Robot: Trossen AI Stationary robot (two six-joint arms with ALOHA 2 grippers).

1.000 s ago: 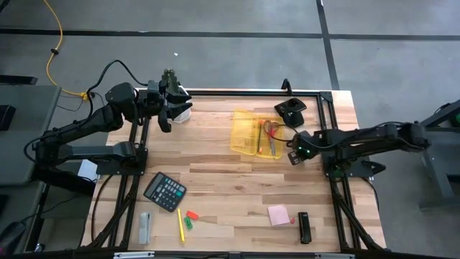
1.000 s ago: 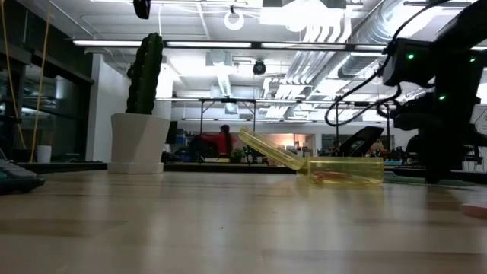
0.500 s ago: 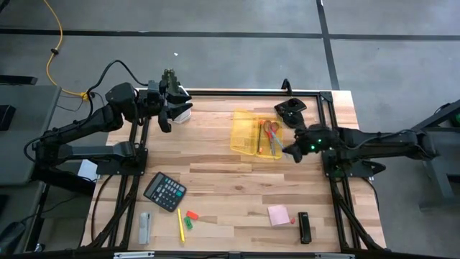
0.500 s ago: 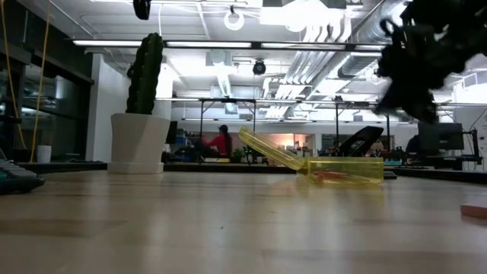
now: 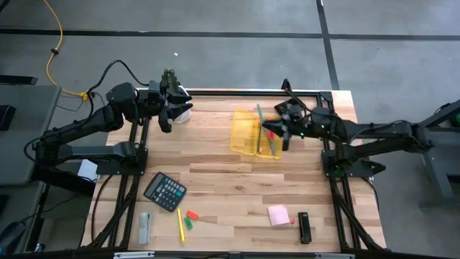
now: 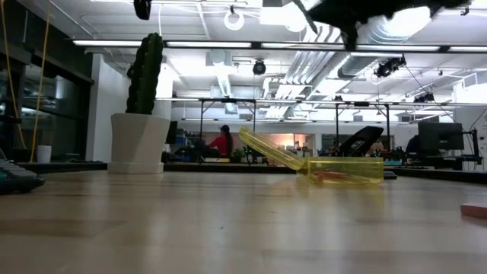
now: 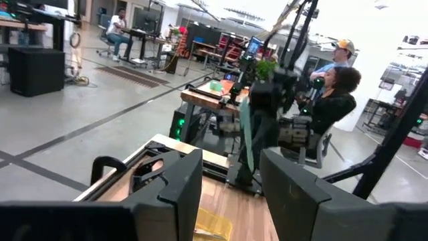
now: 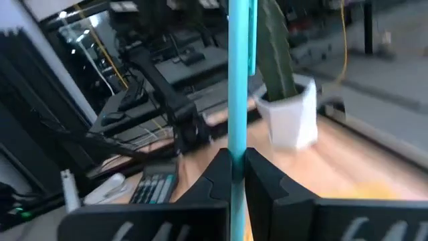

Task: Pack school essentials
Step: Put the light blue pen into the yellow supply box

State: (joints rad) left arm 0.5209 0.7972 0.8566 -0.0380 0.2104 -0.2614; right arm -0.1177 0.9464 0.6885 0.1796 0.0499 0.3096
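Observation:
My right gripper [image 5: 277, 128] hovers over the open yellow case [image 5: 246, 132] and is shut on the teal pen [image 5: 259, 109], which shows as a long teal bar [image 8: 238, 80] in the right wrist view. The case rests flat on the table with its lid tilted open [image 6: 270, 150]. On the near part of the table lie the yellow pencil [image 5: 180, 223], the green piece [image 5: 188, 224], the orange-red piece [image 5: 192, 214] and the pink sticky pad [image 5: 279, 214]. My left gripper [image 7: 231, 187] waits open by the cactus pot [image 5: 176, 108]. My right gripper pinches the teal pen's shaft [image 8: 237, 155] between its two fingers [image 8: 217, 175]. The fingers point about level toward the table's left and lie across the pen. The pen is lifted clear above the case and stands roughly upright [image 7: 246, 134]; it sticks out past the fingers on both sides.
A dark calculator [image 5: 164, 191] and a grey metal bar [image 5: 144, 226] lie near the left near corner. A small black item [image 5: 305, 226] lies by the sticky pad. A black holder [image 5: 291, 109] stands at the far right. Bare wood lies between the case and the near objects.
My right gripper has risen from beside the case's near right corner, moved toward the far edge and left over the case, and turned toward the table's left, leaving the low view upward. The teal pen now stands high in its fingers. My left arm has kept still.

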